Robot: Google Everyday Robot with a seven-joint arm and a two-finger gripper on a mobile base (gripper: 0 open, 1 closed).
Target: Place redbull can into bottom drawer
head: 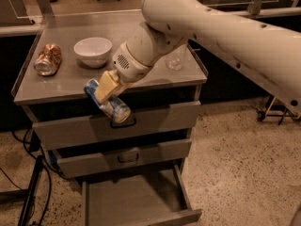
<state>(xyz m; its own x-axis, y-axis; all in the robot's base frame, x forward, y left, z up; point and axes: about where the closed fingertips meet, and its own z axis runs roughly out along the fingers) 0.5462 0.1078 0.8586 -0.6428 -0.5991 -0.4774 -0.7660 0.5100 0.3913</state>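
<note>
My gripper [106,98] is shut on the redbull can [112,106], a slim blue-and-silver can held tilted, its silver end pointing down and right. It hangs in front of the top drawer's face, just past the cabinet top's front edge. The bottom drawer [136,202] stands pulled open below, a shallow grey tray with a bare floor. My arm reaches in from the upper right.
On the cabinet top [61,86] lie an orange-copper can [48,59] on its side, a white bowl [93,51] and a clear bottle [175,59] partly behind my arm. Two shut drawers [155,119] with loop handles sit above the open one. Cables [28,192] run along the floor at left.
</note>
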